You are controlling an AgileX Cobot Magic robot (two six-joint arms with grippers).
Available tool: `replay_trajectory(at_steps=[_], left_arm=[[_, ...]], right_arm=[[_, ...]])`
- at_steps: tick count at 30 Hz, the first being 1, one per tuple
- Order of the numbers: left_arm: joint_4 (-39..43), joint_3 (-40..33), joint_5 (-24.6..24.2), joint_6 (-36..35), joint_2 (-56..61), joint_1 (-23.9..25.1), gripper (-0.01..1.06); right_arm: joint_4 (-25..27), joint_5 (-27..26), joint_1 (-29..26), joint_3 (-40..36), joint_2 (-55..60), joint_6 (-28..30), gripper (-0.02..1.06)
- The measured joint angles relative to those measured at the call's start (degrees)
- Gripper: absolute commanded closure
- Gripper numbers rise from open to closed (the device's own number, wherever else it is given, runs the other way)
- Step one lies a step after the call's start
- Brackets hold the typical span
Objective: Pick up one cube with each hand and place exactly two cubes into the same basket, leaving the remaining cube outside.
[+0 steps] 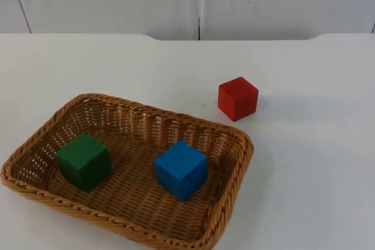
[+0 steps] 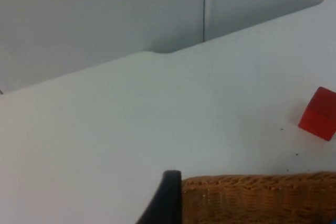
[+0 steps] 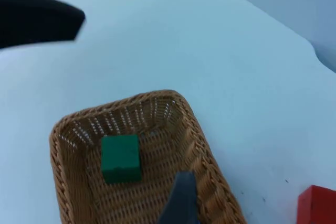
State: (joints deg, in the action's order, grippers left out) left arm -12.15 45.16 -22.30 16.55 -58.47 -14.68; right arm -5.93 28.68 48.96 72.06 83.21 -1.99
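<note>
Woven brown wicker forms the basket (image 1: 237, 174) lying on the white table (image 1: 316, 162), and 2 cubes sit inside it, apart from each other: a green cube (image 1: 84, 161) toward the robot's left end and a blue cube (image 1: 180, 168) nearer the right end. The red cube (image 1: 237, 98) stands outside on the table, just beyond the basket's far right corner and not touching it. The left gripper looks across the basket rim (image 2: 262, 195) toward the red cube (image 2: 319, 114) and the grey partition wall (image 2: 105, 19). The right gripper is held high, off to the side of the basket (image 3: 63, 182). Its fingers are partly open. Whether the left gripper's fingers are apart or together cannot be told.
</note>
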Motion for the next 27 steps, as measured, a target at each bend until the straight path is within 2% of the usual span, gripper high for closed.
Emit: replay_trajectory(at_steps=[4, 10, 27], left_arm=[[-0.1, 0.0, -2.6, 0.0, 1.2, 0.0, 0.21], [-0.1, 0.0, -4.1, 0.0, 1.8, 0.0, 0.21], [-0.1, -0.1, -9.2, 0.0, 11.8, 0.0, 0.21]], right_arm=[[-1.0, 2.4, 0.0, 0.0, -2.0, 0.0, 0.33], [-1.0, 2.8, 0.0, -1.3, -4.5, 0.0, 0.33], [-1.0, 1.6, 0.0, -14.7, -16.8, 0.0, 0.33]])
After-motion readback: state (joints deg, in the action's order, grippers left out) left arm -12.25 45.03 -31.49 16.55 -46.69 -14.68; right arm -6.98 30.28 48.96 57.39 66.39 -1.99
